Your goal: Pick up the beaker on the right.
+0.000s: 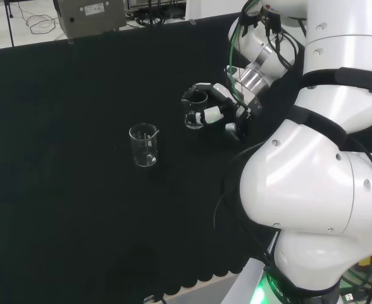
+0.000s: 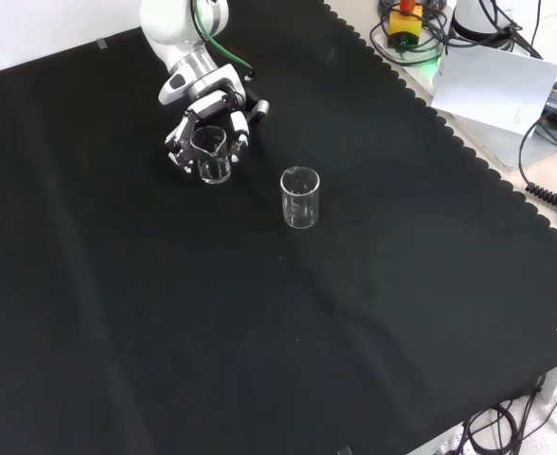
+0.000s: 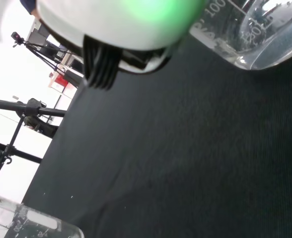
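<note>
A: We have the hand (image 1: 219, 111) curled round the right-hand beaker (image 1: 195, 109) in the head view, fingers (image 2: 182, 144) wrapped on both sides of the glass in the front view. It looks seated on the black cloth (image 2: 260, 332) or barely off it; we can't tell which.

B: Then we lift straight up, no tilt. Clear glass, smooth wall; we judge it could slip if we swing early.

A: Agreed. The second beaker (image 2: 299, 197) stands apart, nearer the front camera. We rise clear of it.

B: Surroundings?

A: Cloth has a scalloped edge, cables and white paper (image 2: 492, 87) past it. A grey box (image 1: 90, 15) sits beyond the far edge in the head view.
</note>
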`<state>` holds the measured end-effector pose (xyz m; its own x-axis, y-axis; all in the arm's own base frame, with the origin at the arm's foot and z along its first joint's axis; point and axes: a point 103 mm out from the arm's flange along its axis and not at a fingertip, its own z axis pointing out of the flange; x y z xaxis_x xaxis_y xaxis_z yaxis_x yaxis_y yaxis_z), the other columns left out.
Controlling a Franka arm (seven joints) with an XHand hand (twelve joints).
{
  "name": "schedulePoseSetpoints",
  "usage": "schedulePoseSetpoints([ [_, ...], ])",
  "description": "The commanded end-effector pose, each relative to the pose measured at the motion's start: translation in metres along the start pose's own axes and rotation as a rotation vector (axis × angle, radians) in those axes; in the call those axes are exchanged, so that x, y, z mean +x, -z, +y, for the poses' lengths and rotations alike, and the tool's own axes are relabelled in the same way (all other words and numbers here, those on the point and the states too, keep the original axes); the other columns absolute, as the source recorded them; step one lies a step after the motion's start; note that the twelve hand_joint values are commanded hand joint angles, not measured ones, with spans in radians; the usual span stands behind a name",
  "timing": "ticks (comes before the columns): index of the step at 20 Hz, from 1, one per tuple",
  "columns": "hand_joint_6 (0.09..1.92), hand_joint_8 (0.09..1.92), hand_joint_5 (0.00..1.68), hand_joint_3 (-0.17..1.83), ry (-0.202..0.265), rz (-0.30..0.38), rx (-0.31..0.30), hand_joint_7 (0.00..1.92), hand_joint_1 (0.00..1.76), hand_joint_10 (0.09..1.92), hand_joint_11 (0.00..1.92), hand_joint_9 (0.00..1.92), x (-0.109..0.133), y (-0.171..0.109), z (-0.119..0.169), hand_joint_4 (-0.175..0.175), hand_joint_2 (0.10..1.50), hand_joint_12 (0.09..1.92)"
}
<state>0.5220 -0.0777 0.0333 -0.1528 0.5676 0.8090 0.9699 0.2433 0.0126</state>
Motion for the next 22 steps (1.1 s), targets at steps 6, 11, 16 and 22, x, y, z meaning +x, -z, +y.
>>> schedulePoseSetpoints([
  [6, 0.61, 0.7, 1.23, 0.39, -0.038, -0.13, -0.147, 1.22, 1.42, 0.23, 1.09, 1.46, 0.014, 0.027, -0.001, -0.17, 0.77, 0.87],
  [11, 0.46, 0.62, 1.32, 0.41, 0.01, -0.223, -0.134, 1.25, 1.43, 0.09, 1.19, 1.57, 0.035, 0.045, -0.006, -0.175, 0.74, 0.78],
  [16, 0.43, 0.55, 1.34, 0.45, 0.049, -0.262, -0.091, 1.29, 1.43, 0.09, 1.2, 1.6, 0.065, 0.06, -0.021, -0.175, 0.71, 0.77],
  [22, 0.38, 0.4, 1.37, 0.47, 0.044, -0.291, 0.013, 1.36, 1.43, 0.09, 1.21, 1.6, 0.099, 0.049, -0.047, -0.175, 0.69, 0.74],
])
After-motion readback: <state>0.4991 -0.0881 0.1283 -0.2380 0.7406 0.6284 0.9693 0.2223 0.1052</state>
